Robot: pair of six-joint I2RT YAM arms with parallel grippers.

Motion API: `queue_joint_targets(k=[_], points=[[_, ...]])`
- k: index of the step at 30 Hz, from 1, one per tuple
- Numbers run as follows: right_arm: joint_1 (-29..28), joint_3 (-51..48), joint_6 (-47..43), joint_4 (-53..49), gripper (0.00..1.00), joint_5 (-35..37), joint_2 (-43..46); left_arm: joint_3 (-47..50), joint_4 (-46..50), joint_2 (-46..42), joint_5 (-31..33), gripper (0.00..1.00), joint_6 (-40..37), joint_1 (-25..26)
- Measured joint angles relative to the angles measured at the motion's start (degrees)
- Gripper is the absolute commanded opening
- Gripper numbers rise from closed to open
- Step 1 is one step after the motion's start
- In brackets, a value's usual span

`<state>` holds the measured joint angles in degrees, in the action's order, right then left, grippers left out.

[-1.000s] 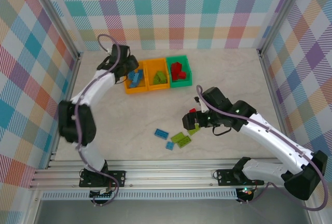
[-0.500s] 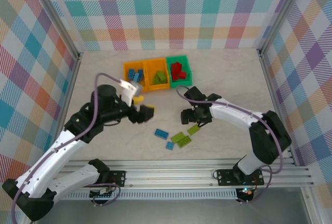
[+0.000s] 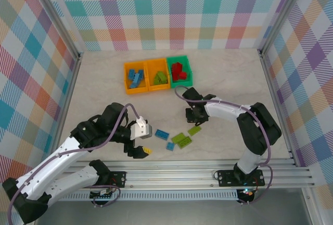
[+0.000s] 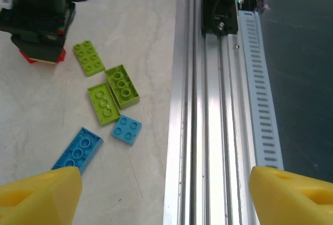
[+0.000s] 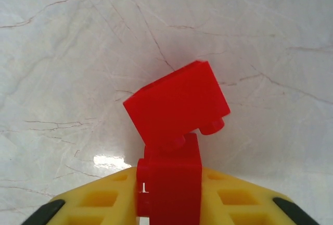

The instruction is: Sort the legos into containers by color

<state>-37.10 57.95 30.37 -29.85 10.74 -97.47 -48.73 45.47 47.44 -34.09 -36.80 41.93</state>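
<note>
- Three joined containers (image 3: 147, 75) sit toward the far edge of the table (image 3: 229, 74), left of centre. Blue bricks fill the left orange bin, lime ones the middle orange bin, red ones the green bin.
- Five loose legos (image 3: 181, 140), blue and lime, lie close to the near edge, about mid-width.
- The right gripper (image 3: 193, 115) is clamped on a red lego (image 5: 177, 105), possibly two joined bricks, low over the table's middle.
- The left gripper (image 3: 144, 141) hangs spread wide, gripping nothing, just left of the loose legos.
</note>
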Motion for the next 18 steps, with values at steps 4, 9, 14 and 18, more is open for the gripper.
queue_joint_targets(k=[4, 9, 14, 18], points=[[0.0, 0.0, -0.7, 0.3, 0.17, 0.4, 0.2, 1.2, 0.0, 0.4, -0.4, 0.89, -2.6, 0.0], [0.0, 0.0, -0.8, -1.3, 0.17, 0.6, 5.0, 3.0, -2.3, -0.3, 2.1, 0.95, -3.3, 0.0], [0.0, 3.5, -2.2, -2.4, 0.18, 0.6, 13.7, 4.0, -5.6, -1.5, 5.7, 0.99, -3.2, 0.0], [0.3, 12.9, -5.9, -1.5, 0.17, 1.5, 10.5, 6.8, -9.4, -2.5, 9.1, 1.0, -3.8, 0.0]])
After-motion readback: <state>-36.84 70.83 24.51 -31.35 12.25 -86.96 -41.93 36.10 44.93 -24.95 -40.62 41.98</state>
